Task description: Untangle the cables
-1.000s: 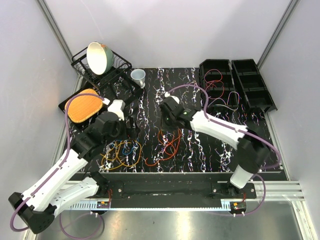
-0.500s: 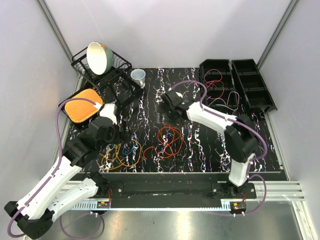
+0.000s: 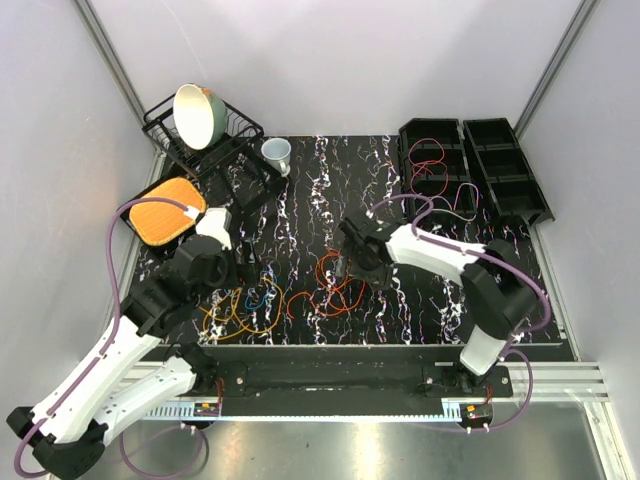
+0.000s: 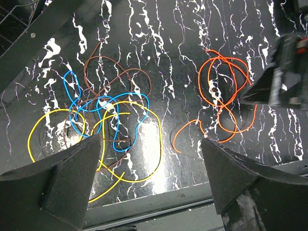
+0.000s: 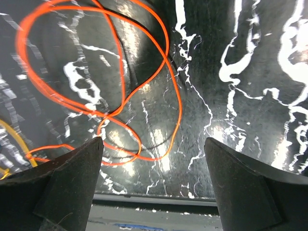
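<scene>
Our left gripper [image 4: 150, 144] and right gripper [image 5: 153, 142] spread, empty. Orange cable [image 4: 221, 108] lies apart; yellow-blue-brown tangle [image 4: 103, 103] seemingly not yet undone.

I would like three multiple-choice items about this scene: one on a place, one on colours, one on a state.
1. In the top view, where does the orange cable lie relative to the tangle?
A) to its left
B) to its right
C) inside a bin

2. Which colours make up the tangle?
A) yellow, blue, brown
B) green, white
C) orange only

3. How is the right end effector?
A) shut on the cable
B) shut on a cup
C) open, holding nothing

Answers:
1 B, the orange loops lie right of the tangle.
2 A, the left wrist view shows these three.
3 C, it stands wide open above the orange cable.
</scene>
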You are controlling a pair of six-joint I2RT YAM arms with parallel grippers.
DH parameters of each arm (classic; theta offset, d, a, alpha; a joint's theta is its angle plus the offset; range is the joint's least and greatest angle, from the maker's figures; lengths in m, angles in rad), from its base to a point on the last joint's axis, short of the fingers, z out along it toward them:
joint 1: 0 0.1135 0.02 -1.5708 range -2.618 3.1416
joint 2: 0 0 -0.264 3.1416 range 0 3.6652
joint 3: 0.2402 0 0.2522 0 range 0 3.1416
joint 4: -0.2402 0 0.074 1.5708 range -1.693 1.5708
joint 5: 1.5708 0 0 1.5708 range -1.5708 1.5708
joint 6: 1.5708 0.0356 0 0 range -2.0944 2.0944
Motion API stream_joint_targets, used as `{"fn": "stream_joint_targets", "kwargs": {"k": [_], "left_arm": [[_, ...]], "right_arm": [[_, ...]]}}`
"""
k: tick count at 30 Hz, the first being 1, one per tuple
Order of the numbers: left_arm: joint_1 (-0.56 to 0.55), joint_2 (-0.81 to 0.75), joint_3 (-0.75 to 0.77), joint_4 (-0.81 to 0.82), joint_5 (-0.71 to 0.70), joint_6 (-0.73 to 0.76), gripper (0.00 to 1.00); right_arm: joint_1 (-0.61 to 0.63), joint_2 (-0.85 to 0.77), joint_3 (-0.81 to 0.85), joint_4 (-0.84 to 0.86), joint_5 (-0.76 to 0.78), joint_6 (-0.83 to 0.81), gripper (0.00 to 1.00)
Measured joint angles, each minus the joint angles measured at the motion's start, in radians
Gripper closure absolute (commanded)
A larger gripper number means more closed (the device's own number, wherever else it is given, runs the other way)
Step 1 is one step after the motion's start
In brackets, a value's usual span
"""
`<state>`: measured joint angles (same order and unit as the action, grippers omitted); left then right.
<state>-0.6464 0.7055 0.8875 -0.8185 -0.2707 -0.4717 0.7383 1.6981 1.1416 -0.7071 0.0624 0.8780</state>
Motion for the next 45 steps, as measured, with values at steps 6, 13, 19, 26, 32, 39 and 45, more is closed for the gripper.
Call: {"fn": "stream_joint_targets", "kwargs": {"k": [6,13,19,26,32,39,45], "left_arm": [[-0.001,-0.019,0.000,0.000,0.000,0.000,0.11],[-0.009,-0.039,-0.006,0.000,-0.002,0.000,0.11],[-0.010,-0.049,-0.006,0.000,-0.006,0.000,0.11],[-0.012,-0.051,-0.006,0.000,-0.008,0.000,0.11],[-0.013,-0.051,-0.007,0.000,-0.008,0.000,0.11],[-0.013,-0.051,-0.007,0.000,-0.012,0.000,0.11],[-0.013,-0.051,-0.007,0.000,-0.015,0.000,0.11]], "right_arm": [[0.028,0.148,0.058,-0.019,0.008,0.011,0.10],[0.029,0.234,0.175,-0.057,0.051,0.008,0.15],[0.029,0.268,0.214,-0.088,0.076,-0.003,0.40],[0.029,0.281,0.227,-0.116,0.091,-0.016,0.97],[0.031,0.310,0.269,-0.157,0.103,-0.033,1.00],[0.015,0.319,0.331,-0.182,0.131,-0.110,1.00],[-0.045,0.253,0.572,-0.189,0.133,-0.201,1.00]]}}
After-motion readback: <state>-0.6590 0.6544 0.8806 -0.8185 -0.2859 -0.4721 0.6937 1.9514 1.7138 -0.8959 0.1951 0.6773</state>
